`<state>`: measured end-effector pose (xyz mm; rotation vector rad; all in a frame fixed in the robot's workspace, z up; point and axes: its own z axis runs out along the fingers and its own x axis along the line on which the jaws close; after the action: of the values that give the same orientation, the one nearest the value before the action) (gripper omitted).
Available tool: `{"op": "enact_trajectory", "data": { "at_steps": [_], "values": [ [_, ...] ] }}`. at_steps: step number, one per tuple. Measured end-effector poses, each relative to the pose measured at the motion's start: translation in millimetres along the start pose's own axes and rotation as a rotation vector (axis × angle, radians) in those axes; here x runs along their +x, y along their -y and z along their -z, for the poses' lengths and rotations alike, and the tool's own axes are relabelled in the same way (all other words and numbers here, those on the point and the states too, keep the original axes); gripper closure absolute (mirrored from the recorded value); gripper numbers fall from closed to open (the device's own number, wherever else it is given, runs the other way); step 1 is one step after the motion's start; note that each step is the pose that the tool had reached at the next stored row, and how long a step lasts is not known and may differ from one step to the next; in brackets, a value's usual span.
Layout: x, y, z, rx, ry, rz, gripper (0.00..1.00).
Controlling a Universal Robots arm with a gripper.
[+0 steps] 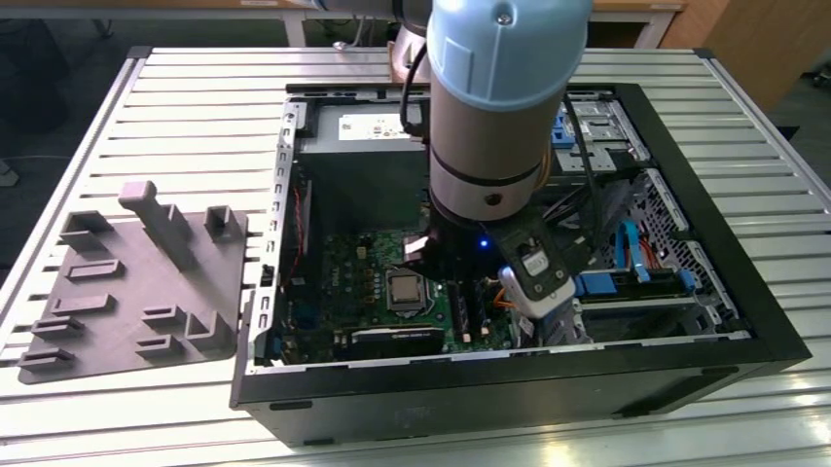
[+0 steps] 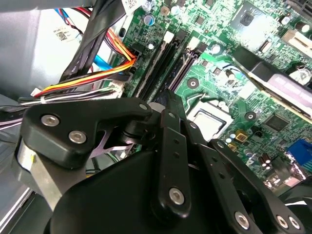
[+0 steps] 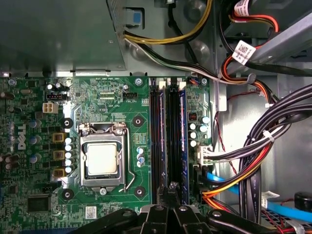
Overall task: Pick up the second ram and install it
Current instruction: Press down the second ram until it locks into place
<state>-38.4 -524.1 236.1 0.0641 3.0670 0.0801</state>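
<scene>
My gripper [image 3: 171, 187] is down inside the open computer case [image 1: 760, 292], over the motherboard's black memory slots [image 2: 161, 63]. Its fingers are shut, tips together, at one end of the slots. A long, thin dark stick, the second ram [image 3: 172, 131], stands edge-up in a slot and runs away from the tips. Whether the tips touch it I cannot tell. Beside it another stick with bluish chips [image 3: 183, 131] sits in the neighbouring slot. In the exterior view the arm [image 1: 500, 97] hides the fingers.
The processor socket [image 3: 102, 158] lies beside the slots. Bundles of black, orange and blue cables [image 3: 253, 161] crowd the other side. A grey moulded tray [image 1: 130, 292] with upright posts lies on the slatted table at the exterior view's left.
</scene>
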Motion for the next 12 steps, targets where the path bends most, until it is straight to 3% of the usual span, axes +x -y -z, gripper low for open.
{"op": "enact_trajectory", "data": {
  "at_steps": [12],
  "values": [
    [-1.2, 1.4, 0.0, 0.0, 0.0, 0.0, 0.89]
  ]
}}
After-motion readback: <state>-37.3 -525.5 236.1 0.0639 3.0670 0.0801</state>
